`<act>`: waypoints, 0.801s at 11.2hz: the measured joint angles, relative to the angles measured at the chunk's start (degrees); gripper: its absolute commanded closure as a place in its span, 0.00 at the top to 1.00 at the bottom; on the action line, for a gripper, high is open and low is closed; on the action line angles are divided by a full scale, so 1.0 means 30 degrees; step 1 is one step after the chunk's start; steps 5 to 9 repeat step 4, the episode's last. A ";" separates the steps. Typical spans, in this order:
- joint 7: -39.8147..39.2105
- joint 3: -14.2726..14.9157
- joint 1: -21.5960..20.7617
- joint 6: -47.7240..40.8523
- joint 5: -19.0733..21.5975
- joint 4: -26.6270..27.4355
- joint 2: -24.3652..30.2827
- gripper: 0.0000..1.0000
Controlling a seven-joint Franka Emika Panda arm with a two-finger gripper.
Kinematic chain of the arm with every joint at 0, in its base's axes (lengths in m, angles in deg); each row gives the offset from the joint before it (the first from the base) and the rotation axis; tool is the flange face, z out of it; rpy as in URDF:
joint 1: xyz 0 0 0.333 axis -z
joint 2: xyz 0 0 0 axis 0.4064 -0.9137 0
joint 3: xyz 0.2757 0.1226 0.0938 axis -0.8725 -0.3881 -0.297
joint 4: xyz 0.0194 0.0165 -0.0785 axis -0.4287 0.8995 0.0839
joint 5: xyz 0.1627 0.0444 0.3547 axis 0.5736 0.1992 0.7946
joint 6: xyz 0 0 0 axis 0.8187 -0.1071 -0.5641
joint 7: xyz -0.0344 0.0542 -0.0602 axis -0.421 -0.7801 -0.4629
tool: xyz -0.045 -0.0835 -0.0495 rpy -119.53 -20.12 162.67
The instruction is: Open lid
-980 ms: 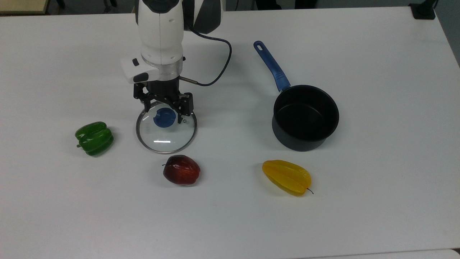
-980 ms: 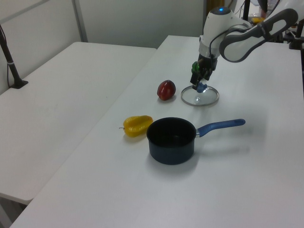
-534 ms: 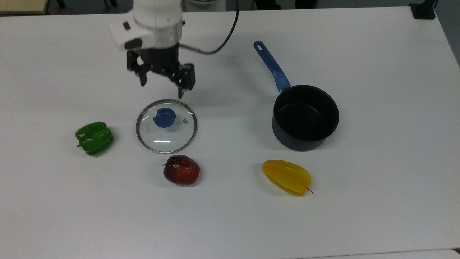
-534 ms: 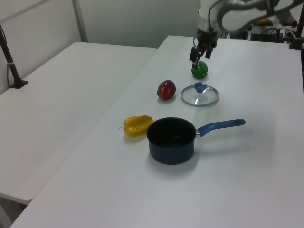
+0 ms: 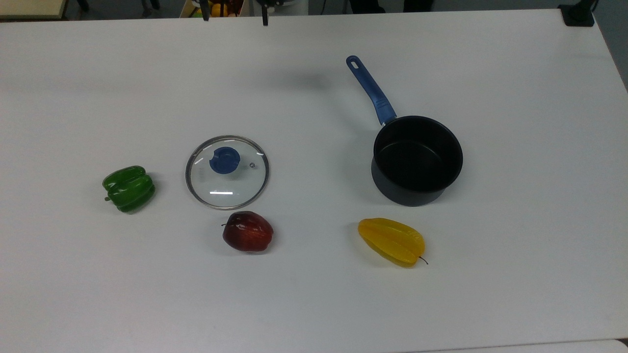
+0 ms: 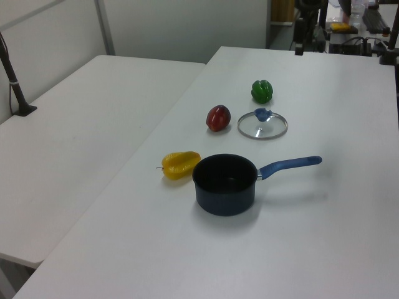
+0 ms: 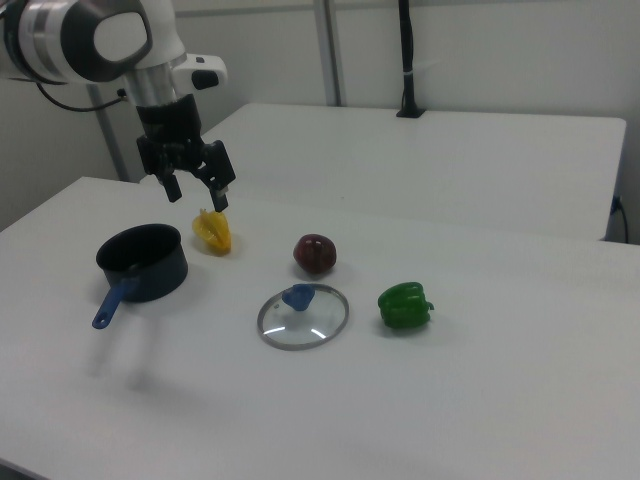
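The gripper [image 7: 196,195] is seen in the right view hanging high, pointed straight down, its two black fingers [image 7: 221,201] spread wide apart — nothing is held between them. Above it, the white wrist and a rounded grey-and-white arm link [image 7: 95,38] are carried in from the right view's upper left.

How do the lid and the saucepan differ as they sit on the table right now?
The lid is clear glass with a thin metal rim; the saucepan is dark and opaque. The lid lies flat and low on the table, while the saucepan stands taller and open, uncovered. The lid has a round knob at its centre; the saucepan has a long handle sticking out sideways. Both are round, with blue grips.
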 measured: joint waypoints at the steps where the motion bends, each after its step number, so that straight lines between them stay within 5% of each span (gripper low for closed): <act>1: -0.0381 0.0935 -0.0809 -0.0234 -0.0003 0.0150 0.0318 1.00; 3: -0.0535 0.1714 -0.1389 -0.0515 -0.0010 0.0518 0.0725 1.00; 9: -0.0541 0.1772 -0.1389 -0.0531 -0.0012 0.0630 0.0816 1.00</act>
